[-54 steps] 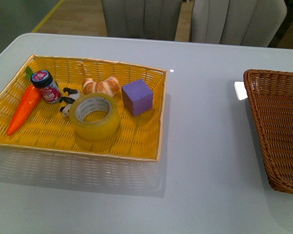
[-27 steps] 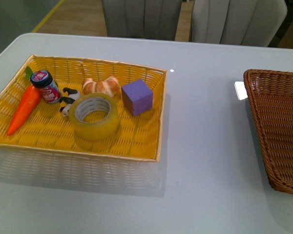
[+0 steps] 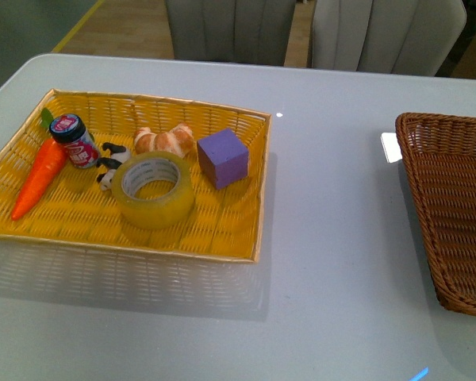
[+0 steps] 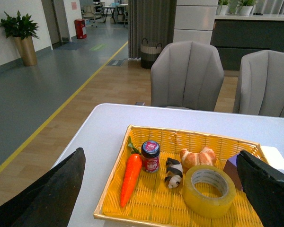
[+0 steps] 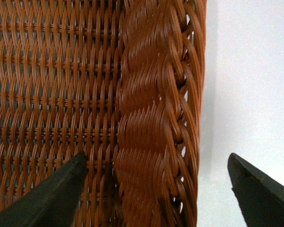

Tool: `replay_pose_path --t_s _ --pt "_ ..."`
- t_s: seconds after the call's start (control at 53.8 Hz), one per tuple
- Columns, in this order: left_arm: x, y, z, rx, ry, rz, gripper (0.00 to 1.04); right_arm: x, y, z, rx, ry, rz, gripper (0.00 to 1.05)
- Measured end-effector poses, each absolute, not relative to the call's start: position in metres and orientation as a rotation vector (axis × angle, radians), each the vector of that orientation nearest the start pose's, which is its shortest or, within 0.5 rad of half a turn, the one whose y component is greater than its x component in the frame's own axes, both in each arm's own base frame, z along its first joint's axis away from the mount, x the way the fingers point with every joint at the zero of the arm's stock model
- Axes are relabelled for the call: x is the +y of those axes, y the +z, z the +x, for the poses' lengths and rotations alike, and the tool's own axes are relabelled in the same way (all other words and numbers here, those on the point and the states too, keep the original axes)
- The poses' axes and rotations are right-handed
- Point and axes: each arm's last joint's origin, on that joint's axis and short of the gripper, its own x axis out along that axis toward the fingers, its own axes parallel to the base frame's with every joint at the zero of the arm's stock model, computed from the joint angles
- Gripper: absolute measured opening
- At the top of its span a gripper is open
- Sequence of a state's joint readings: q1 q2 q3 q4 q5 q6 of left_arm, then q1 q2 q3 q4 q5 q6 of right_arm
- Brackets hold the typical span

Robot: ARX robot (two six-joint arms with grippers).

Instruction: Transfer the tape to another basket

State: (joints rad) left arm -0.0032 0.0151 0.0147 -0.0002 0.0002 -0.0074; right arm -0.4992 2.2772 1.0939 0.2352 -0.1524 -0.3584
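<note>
Plainly nothing had been gripped. The left gripper [image 4: 161, 152] hung with its fingers [image 4: 52, 194] spread wide and empty. The right gripper [image 5: 157, 155] was still spread too, but closing, one finger over the weave of the basket [image 5: 151, 94] and the other outside its rim.

The tape [image 4: 209, 190] lay flat in the yellow tray [image 3: 143, 248], out ahead of the left fingers and well apart from them, nearer one finger's line than the other's.

Crowding looked to me the main hazard. The purple cube [image 3: 222, 157] sat just beside the roll, the panda toy [image 3: 109, 167] pressed close on the far side, touching or not I couldn't tell, and the croissant [image 3: 165, 140] lay just behind. A finger coming down outside the roll might shove a neighbour or snag the weave. The roll was wide, so a grip across it could slip. The right fingers closing on the rim might also crowd the drop.

The tape itself looked glossy, translucent yellow, with a whitish core and its hole facing up.
</note>
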Motion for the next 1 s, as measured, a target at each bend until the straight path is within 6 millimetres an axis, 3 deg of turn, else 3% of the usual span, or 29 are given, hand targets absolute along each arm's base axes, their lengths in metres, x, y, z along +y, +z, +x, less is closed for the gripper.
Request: replay_pose_path --t_s 0.112,0.353,0.651,1.005 --pt "0.000 0.167 0.098 0.001 -0.003 -0.007 0.96 -0.181 0.021 0.349 0.955 -0.137 0.017 0.40" --pt "0.000 0.167 0.098 0.001 -0.003 -0.007 0.96 -0.153 0.034 0.348 0.934 -0.091 0.109 0.05" --pt "0.000 0.167 0.098 0.001 -0.003 -0.007 0.96 -0.091 0.032 0.350 0.963 -0.004 0.173 0.05" --pt "0.000 0.167 0.098 0.001 -0.003 -0.007 0.96 -0.048 0.029 0.349 0.975 0.036 0.193 0.05"
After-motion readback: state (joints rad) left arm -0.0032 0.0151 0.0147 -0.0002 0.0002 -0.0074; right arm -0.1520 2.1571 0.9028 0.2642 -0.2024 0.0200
